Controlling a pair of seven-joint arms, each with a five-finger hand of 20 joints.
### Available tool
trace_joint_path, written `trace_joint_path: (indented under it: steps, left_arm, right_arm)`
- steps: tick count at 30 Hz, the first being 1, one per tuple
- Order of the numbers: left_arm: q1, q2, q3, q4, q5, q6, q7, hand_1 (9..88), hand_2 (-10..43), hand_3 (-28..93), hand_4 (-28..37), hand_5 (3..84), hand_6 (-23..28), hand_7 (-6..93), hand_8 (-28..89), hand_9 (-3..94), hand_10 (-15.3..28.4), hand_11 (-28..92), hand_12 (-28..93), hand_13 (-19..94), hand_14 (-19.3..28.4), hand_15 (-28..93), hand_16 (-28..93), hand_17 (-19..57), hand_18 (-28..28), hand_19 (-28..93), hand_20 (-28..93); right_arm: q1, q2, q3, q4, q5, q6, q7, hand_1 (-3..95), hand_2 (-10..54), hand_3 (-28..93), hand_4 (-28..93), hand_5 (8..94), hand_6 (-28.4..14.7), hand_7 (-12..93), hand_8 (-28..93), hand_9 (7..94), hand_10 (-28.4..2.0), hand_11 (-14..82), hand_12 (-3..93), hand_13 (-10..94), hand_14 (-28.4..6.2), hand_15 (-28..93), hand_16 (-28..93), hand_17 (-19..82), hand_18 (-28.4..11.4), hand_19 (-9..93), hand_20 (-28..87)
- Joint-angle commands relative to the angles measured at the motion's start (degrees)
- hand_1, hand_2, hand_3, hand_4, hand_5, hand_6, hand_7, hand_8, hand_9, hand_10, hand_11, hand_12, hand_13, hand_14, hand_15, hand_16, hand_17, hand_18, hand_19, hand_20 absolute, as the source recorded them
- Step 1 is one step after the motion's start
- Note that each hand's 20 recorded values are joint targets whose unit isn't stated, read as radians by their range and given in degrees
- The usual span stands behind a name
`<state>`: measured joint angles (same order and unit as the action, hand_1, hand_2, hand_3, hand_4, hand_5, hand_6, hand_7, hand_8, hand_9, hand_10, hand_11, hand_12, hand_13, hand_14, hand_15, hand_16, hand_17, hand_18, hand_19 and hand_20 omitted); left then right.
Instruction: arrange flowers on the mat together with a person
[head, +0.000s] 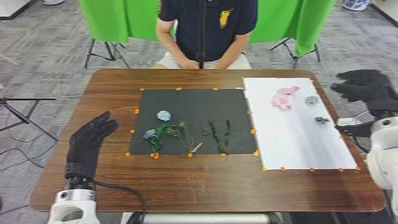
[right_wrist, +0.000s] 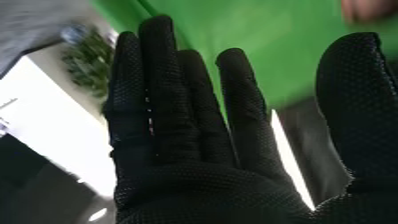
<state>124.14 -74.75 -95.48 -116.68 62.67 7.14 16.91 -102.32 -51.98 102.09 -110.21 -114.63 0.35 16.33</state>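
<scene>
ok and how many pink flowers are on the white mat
2 that I can make out: the far pink flower toward the far edge of the white mat, and the near pink flower just closer to the robot. They're bunched, so another may be hidden.

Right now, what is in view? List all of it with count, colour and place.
table: one, brown, centre
black mat: one, black, table's middle
white mat: one, white, table's right side
clips: many, orange, around the mats
blue flowers: at least two, pale blue, black mat's left part
stems: several, green, black mat
pink flowers: about two, pink, white mat's far half
small flowers: two, grey-green and dark blue-grey, white mat's right side
curtain: one backdrop, green, behind the table
plant: one, green, beside the curtain
cable: black, near left arm
floor: grey, around the table
arms: two, white, left and right
left hand: one, black, table's left side
right hand: one, black, beyond the white mat's right edge
</scene>
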Motion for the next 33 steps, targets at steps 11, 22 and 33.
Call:
trace_joint_path:
  steps: [11,22,33]
  left_arm:
    - [0.9,0.07,0.31,-0.09,-0.43,0.41,-0.43,23.5,2.4,64,-21.7,47.5,5.2,10.8,-6,48.0,14.2,17,13,39,17.2,11,3,5.6,12.1,8,17]
    - [0.4,0.22,0.42,0.01,-0.27,-0.23,-1.02,23.4,2.4,65,-21.8,47.5,5.2,10.7,-6,48.0,14.1,16,13,39,17.3,11,3,5.6,12.2,8,17]
    - [0.5,0.15,0.25,-0.03,-0.44,-0.32,-1.22,23.5,2.4,65,-21.8,47.4,5.2,10.8,-6,48.0,14.2,16,13,39,17.2,11,3,5.5,12.2,8,17]
  right_arm:
    - [9.6,4.8,-13.9,13.5,-30.0,-16.0,4.1,35.2,-9.5,67,-21,59.7,-0.3,11,-8,73.8,-15.0,10.6,13.2,83,-8.0,28,23,55,-13.1,69,38]
    - [10.1,3.1,-16.3,16.2,-29.7,-15.2,3.6,37.0,-9.5,68,-23,58.6,-0.6,11,-8,75.9,-14.2,11.1,12.6,86,-6.5,27,24,58,-11.6,72,35]
    - [6.9,1.6,-18.9,20.5,-32.3,-0.6,3.1,60.3,-9.5,53,-23,75.2,2.0,16,3,89.2,-9.1,5.8,23.8,94,-2.9,32,26,64,-9.8,79,31]
